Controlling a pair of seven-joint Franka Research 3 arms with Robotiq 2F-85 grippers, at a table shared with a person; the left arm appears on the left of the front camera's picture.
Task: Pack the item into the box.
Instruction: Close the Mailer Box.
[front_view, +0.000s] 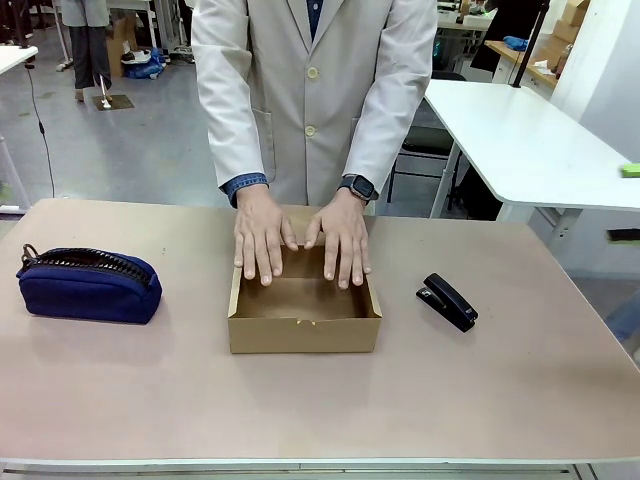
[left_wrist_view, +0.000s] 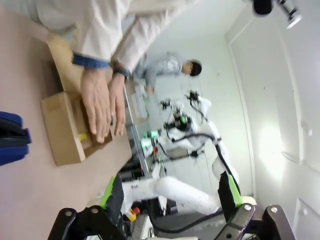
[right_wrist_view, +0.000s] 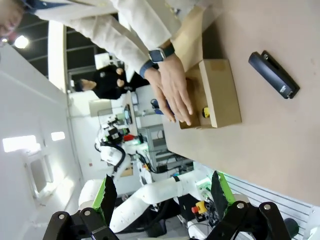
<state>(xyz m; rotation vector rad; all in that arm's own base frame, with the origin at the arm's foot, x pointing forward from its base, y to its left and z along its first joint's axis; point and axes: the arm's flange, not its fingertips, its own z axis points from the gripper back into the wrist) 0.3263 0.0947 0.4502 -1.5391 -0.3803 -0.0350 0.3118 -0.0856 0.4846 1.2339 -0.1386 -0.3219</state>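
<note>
Right wrist view: yellow item (right_wrist_view: 205, 111) seemingly in box (right_wrist_view: 222, 92); left hand (left_wrist_view: 167, 192), right hand (right_wrist_view: 164, 190) spread

No legible text, brand or number, none readable on box (front_view: 300, 335), stapler (front_view: 447, 301), pouch (front_view: 88, 286) — watch (front_view: 358, 187) face too small to read

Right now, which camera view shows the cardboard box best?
The front view: the box sits centred, its front wall and open inside plain. Both wrist views show it sideways, smaller, partly under the person's hands.
</note>
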